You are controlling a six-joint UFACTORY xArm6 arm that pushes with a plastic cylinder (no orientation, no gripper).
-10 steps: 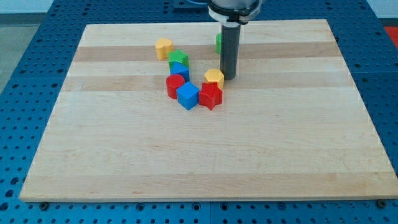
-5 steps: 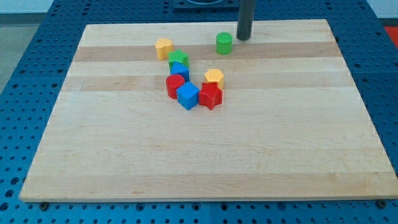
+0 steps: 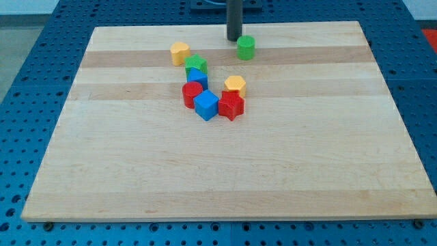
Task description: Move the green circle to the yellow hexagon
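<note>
The green circle (image 3: 246, 47) stands near the view's top, right of centre. My tip (image 3: 234, 38) rests just up and left of it, close but apart. The yellow hexagon (image 3: 235, 85) sits lower, below the green circle, touching the red block (image 3: 231, 105) under it. The rod rises out of the view's top.
A cluster lies left of the hexagon: a green star (image 3: 196, 64), a blue block (image 3: 197, 76), a red cylinder (image 3: 192, 93) and a blue cube (image 3: 206, 105). A second yellow block (image 3: 179, 52) stands up and left. The wooden board (image 3: 225, 171) sits on a blue pegboard.
My tip went from beside the yellow hexagon up to the board's top right of the green circle, then left across to its upper left. The blocks have not moved.
</note>
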